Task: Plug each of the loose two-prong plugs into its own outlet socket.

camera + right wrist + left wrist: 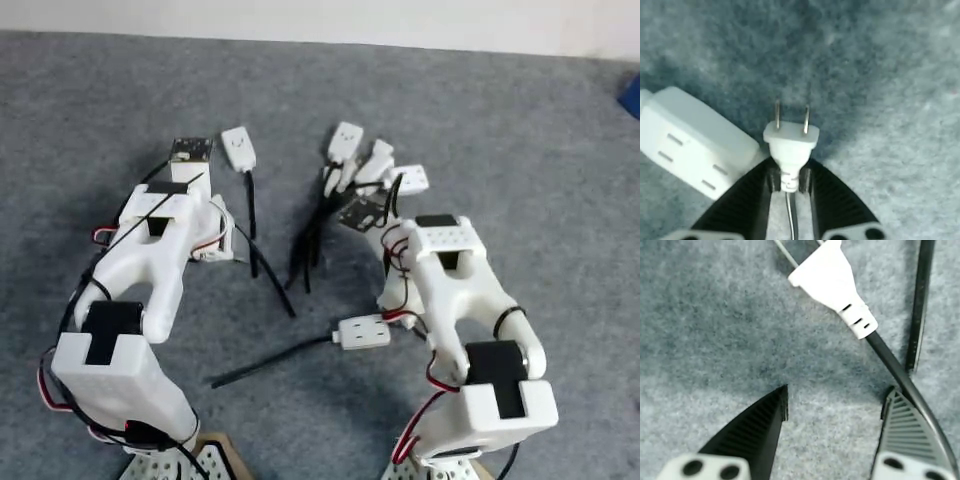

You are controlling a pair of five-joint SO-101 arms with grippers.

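In the right wrist view, a white 2-prong plug (pixel 790 141) is seen clamped by its neck between the right gripper (pixel 790 175) fingers. Its prongs point away, just beside a white outlet socket (pixel 690 142). In the left wrist view, the left gripper (pixel 837 392) fingers are spread apart, and another white plug (pixel 832 280) lies ahead, untouched. In the high view, a socket cluster (pixel 378 160) is seen near 12 o'clock on the tabletop (pixel 500 100).

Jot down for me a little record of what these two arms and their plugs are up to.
Surface: grey carpet
Left end effector: open, holding nothing
Nearby: loose white plastic plug on black cord, lying ahead of it, untouched
Right end effector: shut on a white plastic two-prong plug, prongs pointing outward
Beside it: white plastic outlet block, slots visible, not yet plugged
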